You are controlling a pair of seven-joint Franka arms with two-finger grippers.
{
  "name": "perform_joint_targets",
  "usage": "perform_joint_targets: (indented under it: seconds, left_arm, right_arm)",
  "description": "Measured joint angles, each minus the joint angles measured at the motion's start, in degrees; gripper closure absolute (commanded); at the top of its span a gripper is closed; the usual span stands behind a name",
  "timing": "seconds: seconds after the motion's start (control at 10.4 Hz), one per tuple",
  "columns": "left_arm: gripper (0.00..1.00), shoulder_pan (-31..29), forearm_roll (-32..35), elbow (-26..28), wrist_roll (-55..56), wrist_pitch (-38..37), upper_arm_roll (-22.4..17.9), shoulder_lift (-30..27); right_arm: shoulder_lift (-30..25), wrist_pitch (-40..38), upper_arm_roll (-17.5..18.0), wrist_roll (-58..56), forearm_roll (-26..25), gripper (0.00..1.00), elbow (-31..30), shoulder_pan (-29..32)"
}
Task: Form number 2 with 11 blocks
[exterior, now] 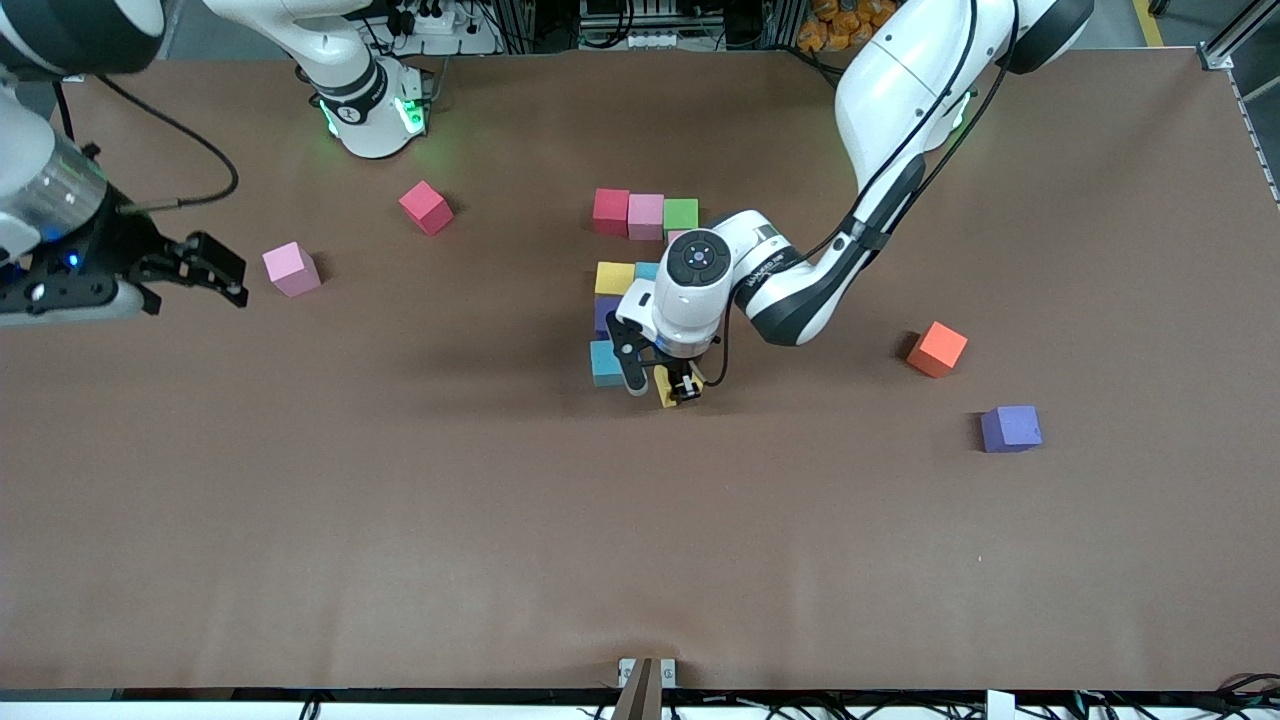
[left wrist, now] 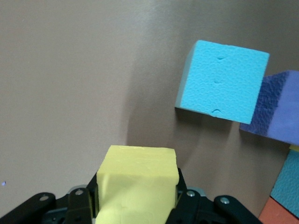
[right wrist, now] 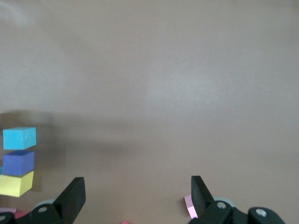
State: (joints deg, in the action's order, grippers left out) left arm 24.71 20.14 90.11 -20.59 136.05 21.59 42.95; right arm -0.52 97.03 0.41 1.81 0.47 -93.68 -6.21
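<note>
From the front, the left gripper (exterior: 684, 388) is clamping a yellow block (exterior: 664, 386) and hanging low just beside the light blue block (exterior: 605, 363), which is the nearest-to-camera piece of the half-built number 2 (exterior: 640, 270). That position suggests the yellow cube is meant to continue the bottom row out from the light blue block. The right gripper (exterior: 205, 268) is moving, jaws spread and empty, well away toward the right arm's end of the table, close to a loose pink block (exterior: 291, 269). A loose red block (exterior: 426, 207), orange block (exterior: 937, 349) and purple block (exterior: 1010, 428) are lying well apart from the light blue block.

In the left wrist view, the fingers (left wrist: 187, 198) are pressing both sides of the yellow block (left wrist: 138, 184), with bare table between it and the light blue block (left wrist: 222, 81).

In the right wrist view, the open fingers (right wrist: 72, 198) are holding nothing; the light blue block (right wrist: 19, 138) is showing far off.
</note>
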Motion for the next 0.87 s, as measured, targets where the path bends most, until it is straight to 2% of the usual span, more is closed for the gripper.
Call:
perform_joint_targets:
  seconds: [0.48,0.87]
  left_arm:
    - [0.49,2.3,0.0,0.0,-4.0,-0.3,0.0,0.8]
    - [0.49,3.2,0.0,0.0,-4.1,-0.3,0.0,1.9]
  right_arm:
    - [-0.9,-4.6,-0.4,-3.4,-0.1,0.00,1.1,1.1]
    - [-1.0,-5.0,-1.4,-6.9,-0.5,0.00,2.3,7.5]
